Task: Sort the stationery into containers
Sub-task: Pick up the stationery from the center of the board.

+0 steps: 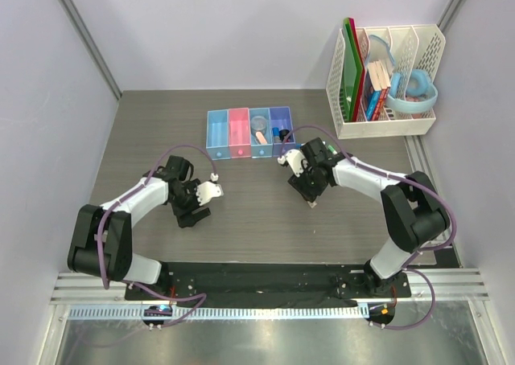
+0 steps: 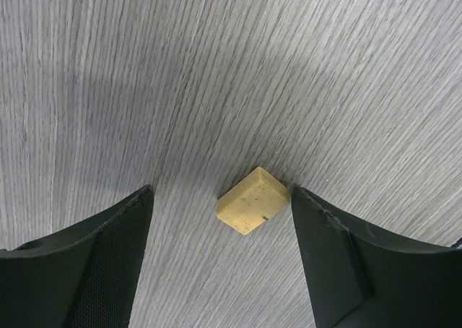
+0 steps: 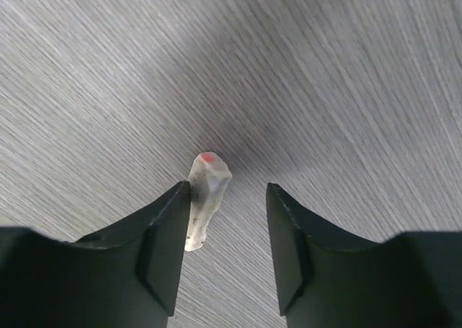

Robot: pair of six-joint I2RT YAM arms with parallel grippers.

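Some stationery [image 1: 260,125] already sits in the containers [image 1: 218,136], but on the bench [image 2: 216,68] short of them a beige eraser [image 2: 253,201] lies ungripped inside the wide-open left claw [image 2: 221,194], and a red-tipped piece [image 3: 206,198] touches the half-open right claw [image 3: 228,186].

Left arm [image 1: 137,196] and right arm [image 1: 362,176] bend inward, wrists low, jaws parted.

Top external camera: mounted high behind the arm bases, facing down and toward the far wall. Its view is wide and takes in the whole table [image 1: 265,236].

Left wrist camera: very close to the tabletop, looking down between the fingers of the left gripper [image 2: 221,192].

Right wrist camera: equally close, looking down between the fingers of the right gripper [image 3: 227,191].

Both wrist patches fall within the top view, left and right of mid-table. The two wrist views have only grey woodgrain in common.
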